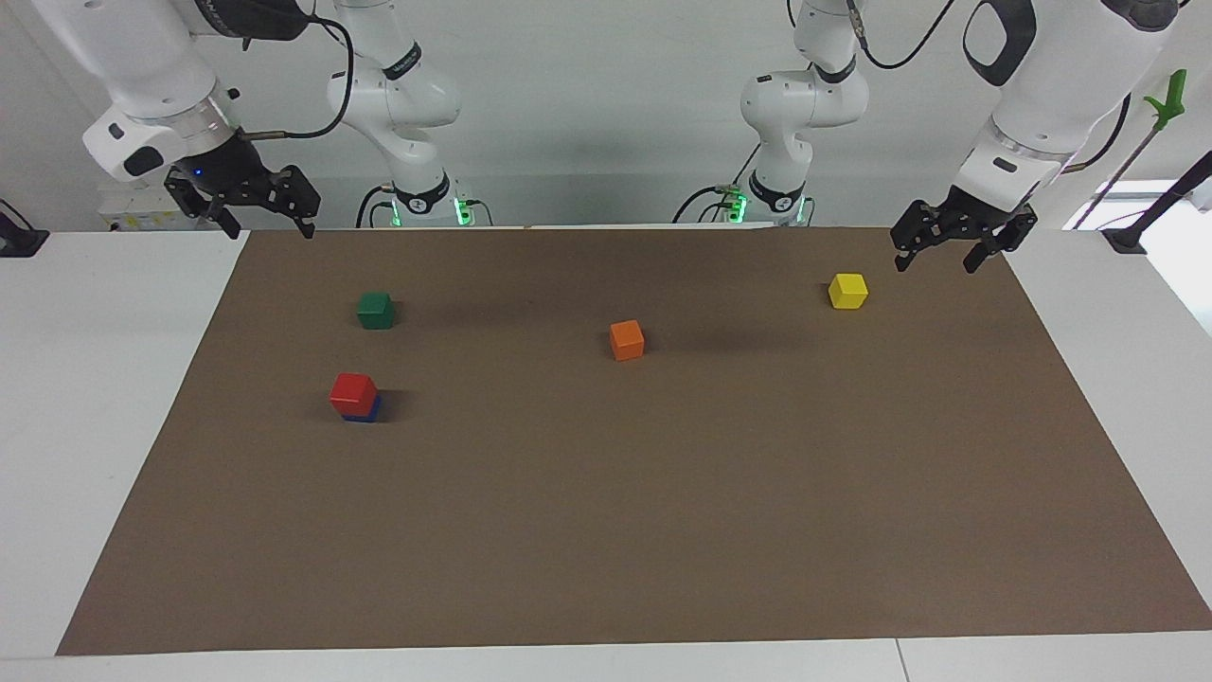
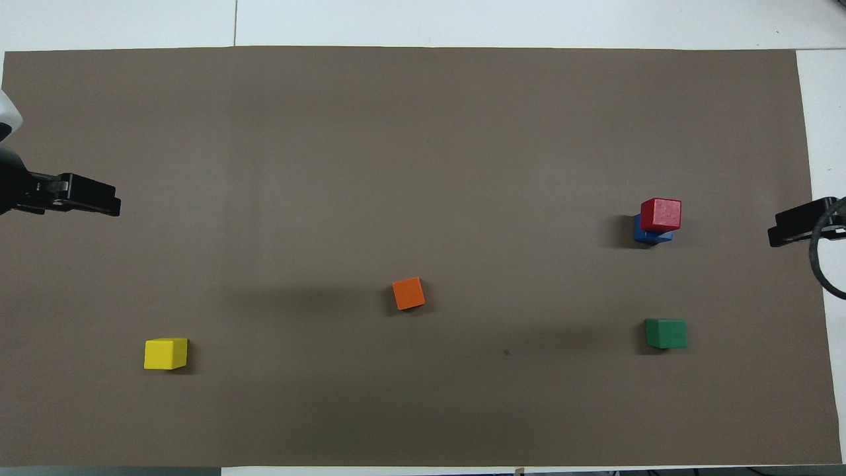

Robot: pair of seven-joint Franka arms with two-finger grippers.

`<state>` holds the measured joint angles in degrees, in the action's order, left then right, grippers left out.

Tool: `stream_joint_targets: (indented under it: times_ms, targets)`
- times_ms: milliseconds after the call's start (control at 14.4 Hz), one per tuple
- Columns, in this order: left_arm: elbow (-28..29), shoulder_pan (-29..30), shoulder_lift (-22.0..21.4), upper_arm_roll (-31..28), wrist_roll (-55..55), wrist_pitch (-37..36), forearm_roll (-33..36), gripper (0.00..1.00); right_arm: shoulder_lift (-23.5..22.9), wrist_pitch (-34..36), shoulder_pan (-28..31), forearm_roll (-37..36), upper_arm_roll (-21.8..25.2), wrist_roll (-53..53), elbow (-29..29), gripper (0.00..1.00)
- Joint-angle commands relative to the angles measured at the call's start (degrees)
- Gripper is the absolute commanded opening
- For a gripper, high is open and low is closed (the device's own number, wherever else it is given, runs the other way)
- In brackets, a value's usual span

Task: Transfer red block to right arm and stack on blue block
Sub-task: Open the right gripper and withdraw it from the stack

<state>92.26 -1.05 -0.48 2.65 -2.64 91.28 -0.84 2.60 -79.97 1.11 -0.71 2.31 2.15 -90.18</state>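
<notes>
red block [image 1: 353,390] | stacked on blue block [image 1: 369,412] | toward right arm's [image 1: 142,76] end

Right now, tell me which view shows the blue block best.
The overhead view: the blue block shows a strip of its top and one side beneath the red block. In the facing view only a thin blue edge shows under the red.

We saw a green cube [image 1: 375,310] toward the right arm's end of the brown mat [image 1: 663,530], an orange cube [image 1: 626,340] near its middle, and a yellow cube [image 1: 847,291] toward the left arm's end.
</notes>
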Motion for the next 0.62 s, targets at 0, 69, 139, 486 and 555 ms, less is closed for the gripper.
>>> stream_joint_targets:
  times_ms: [0,69,139,486,555]
  targets:
    - [0.3,0.6,-0.3,0.0,-0.4,-0.8,-0.8,1.00,0.4,1.3,0.9,0.7,-0.2,1.6,0.2,1.00]
    - [0.3,0.9,-0.3,-0.2,-0.4,-1.2,-0.8,1.00,0.4,0.8,0.7,0.3,-0.2,3.0,0.3,1.00]
    - [0.4,1.0,-0.3,-0.3,-0.4,-1.1,-0.8,1.00,0.3,0.1,0.6,0.1,-0.1,3.6,0.2,1.00]
    - [0.3,0.9,-0.3,-0.2,-0.4,-0.9,-0.8,1.00,-1.5,-7.1,-2.9,0.1,3.8,3.7,0.4,1.00]
    - [0.4,0.9,-0.3,-0.3,-0.4,-0.9,-0.8,1.00,-1.7,-7.4,-3.7,0.2,4.9,3.8,0.4,1.00]
